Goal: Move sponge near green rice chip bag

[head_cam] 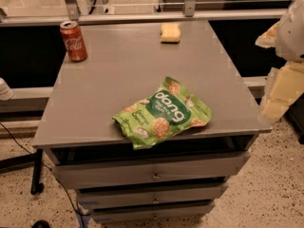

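Note:
The sponge, a small pale yellow block, lies at the far edge of the grey cabinet top, right of centre. The green rice chip bag lies flat near the front edge, its lower corner hanging slightly over. My gripper is at the right edge of the view, off the cabinet's right side, well away from both the sponge and the bag. It holds nothing that I can see.
A red cola can stands upright at the far left corner of the top. Drawers sit below the front edge. A metal rail runs behind the cabinet. Speckled floor lies to the right.

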Controlling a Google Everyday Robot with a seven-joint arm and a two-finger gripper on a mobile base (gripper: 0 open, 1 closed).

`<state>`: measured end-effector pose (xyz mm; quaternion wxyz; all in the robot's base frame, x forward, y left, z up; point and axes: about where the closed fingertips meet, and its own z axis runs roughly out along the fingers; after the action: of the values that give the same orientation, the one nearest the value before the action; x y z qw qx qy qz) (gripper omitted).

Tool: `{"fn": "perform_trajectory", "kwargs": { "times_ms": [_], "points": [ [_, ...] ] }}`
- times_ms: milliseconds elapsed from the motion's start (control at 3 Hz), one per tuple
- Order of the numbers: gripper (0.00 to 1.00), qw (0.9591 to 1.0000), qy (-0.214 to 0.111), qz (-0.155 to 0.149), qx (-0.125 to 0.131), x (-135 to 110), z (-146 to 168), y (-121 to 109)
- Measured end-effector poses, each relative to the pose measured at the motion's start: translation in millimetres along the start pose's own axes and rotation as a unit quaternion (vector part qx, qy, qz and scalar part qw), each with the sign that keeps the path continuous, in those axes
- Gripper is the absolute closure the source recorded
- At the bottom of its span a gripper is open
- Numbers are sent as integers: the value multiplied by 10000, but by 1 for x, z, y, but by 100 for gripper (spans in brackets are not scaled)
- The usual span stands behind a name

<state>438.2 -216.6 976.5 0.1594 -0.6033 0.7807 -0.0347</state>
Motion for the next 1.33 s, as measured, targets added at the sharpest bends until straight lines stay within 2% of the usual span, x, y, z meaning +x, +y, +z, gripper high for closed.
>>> {"fn": "perform_trajectory", "kwargs": {
  "times_ms": [333,667,1000,1333],
  "points": [
    [0,10000,-1,0,1,0,0,0],
    [0,9996,-246,39,157,-7,3,-6],
    [0,9947,-902,322,374,-28,27,-35],
    [0,9809,-1701,604,730,-63,52,-95]
  ]
}}
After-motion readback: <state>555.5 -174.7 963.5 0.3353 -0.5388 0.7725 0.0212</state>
